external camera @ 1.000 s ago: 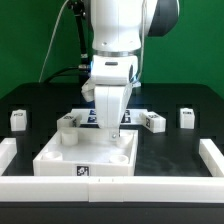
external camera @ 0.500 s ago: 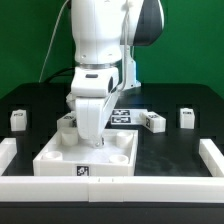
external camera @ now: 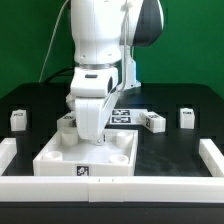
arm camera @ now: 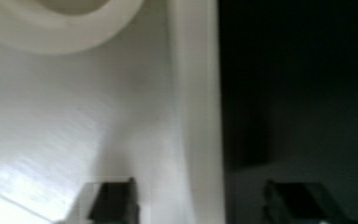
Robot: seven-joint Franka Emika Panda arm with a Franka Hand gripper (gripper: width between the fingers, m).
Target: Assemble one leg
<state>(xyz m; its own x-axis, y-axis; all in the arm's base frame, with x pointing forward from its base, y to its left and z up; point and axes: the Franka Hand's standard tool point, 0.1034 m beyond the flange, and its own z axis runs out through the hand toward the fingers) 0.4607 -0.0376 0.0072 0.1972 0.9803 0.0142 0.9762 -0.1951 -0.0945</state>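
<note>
Nearest, a low white wall point(external camera: 110, 183) fences the desk point(external camera: 35, 105), and behind it the panel point(external camera: 88, 153) lies flat with no leg fitted to it. Over the panel's far part the tool point(external camera: 98, 138) hangs pointing down. The wrist view shows it released, its fingertips point(arm camera: 108, 200) set wide with the panel's edge between them. One is over the white panel near a hole point(arm camera: 60, 15) and the other over the dark desk, so the panel's edge runs between them. Just beyond that edge, toward the exterior view's left, lies a leg point(external camera: 67, 124), near the tool but untouched. A second leg point(external camera: 152, 122) lies toward the right, with a third leg point(external camera: 17, 119) and a fourth leg point(external camera: 186, 118) well apart at either side. The marker board point(external camera: 122, 117) lies behind the tool. By my judgement the job is at its start: the tool is either about to grip the panel's edge to square it up or on its way to the near leg. Either way, the next move calls for centring the part between the fingertips, sinking lower and closing squarely so nothing twists
</note>
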